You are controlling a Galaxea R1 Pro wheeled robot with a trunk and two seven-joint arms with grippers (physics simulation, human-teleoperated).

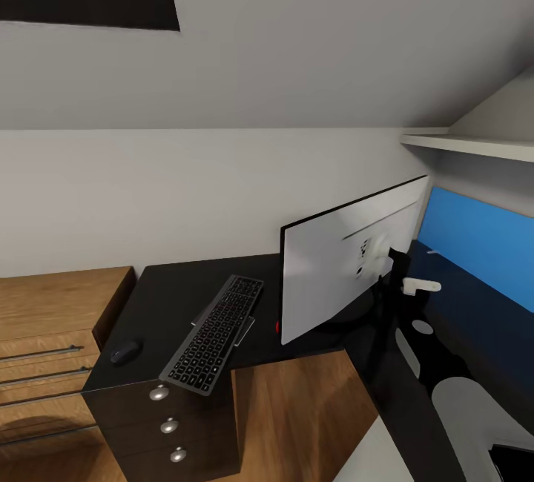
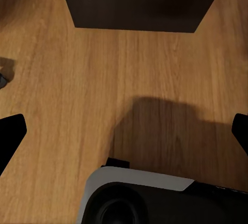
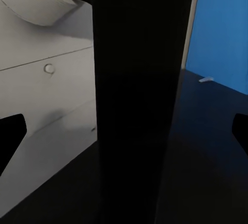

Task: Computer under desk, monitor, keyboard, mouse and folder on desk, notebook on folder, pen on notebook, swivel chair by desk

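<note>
The black desk (image 1: 178, 289) carries the monitor (image 1: 341, 267), which stands at the inner corner with its white back toward me. The keyboard (image 1: 215, 334) lies slantwise left of the monitor, its near end jutting past the desk's front edge. The mouse (image 1: 126, 351) sits at the desk's left end. My right gripper (image 3: 124, 131) is open, and the monitor's black stand (image 3: 139, 105) rises close up between its spread fingers, with the monitor's white back (image 3: 46, 95) beside it. My left gripper (image 2: 124, 131) hangs open over wood floor with nothing between its fingers.
Three drawers with silver knobs (image 1: 169, 426) sit under the desk's left end, and a light-wood dresser (image 1: 52, 334) stands left of them. A blue panel (image 1: 478, 245) backs the desk's right wing under a white shelf (image 1: 475, 144). A short white stick (image 1: 421, 286) shows beside the stand.
</note>
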